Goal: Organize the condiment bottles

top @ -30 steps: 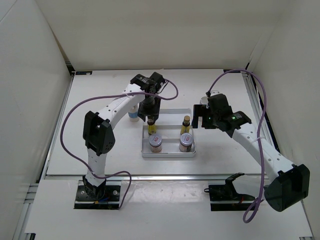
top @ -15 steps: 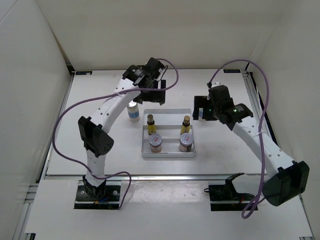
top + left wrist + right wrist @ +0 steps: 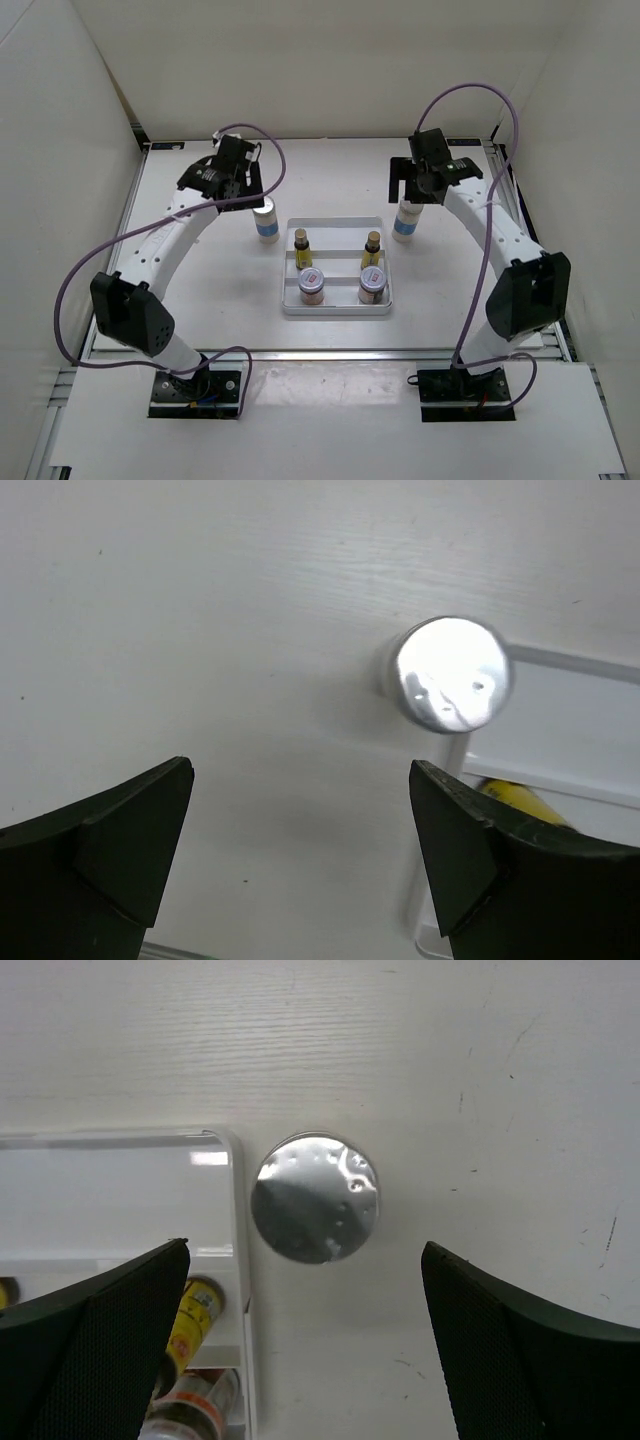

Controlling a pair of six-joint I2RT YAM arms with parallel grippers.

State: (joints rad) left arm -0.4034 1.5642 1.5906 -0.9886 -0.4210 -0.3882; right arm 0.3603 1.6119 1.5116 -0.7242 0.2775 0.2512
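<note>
The white tray [image 3: 336,303] holds two slim yellow bottles [image 3: 301,247] [image 3: 371,248] in its far half and two pinkish jars [image 3: 311,287] [image 3: 371,286] in its near half. One white bottle with a blue band [image 3: 265,221] stands on the table left of the tray, the other [image 3: 405,222] to its right. My left gripper [image 3: 238,188] is open and empty, high and behind-left of the left bottle, whose silver top [image 3: 452,673] shows ahead of the left gripper [image 3: 300,855]. My right gripper [image 3: 422,183] is open and empty above the right bottle, whose top [image 3: 315,1197] shows ahead of it [image 3: 305,1345].
White walls enclose the table on three sides. The tray's rim [image 3: 240,1220] lies just left of the right white bottle; a yellow bottle [image 3: 195,1315] and a pinkish jar [image 3: 190,1400] show inside it. The tray's corner [image 3: 560,665] lies right of the left white bottle.
My left gripper has left the left yellow bottle standing in the tray and moved up and to the left. My right gripper has risen and moved back, uncovering the right white bottle.
</note>
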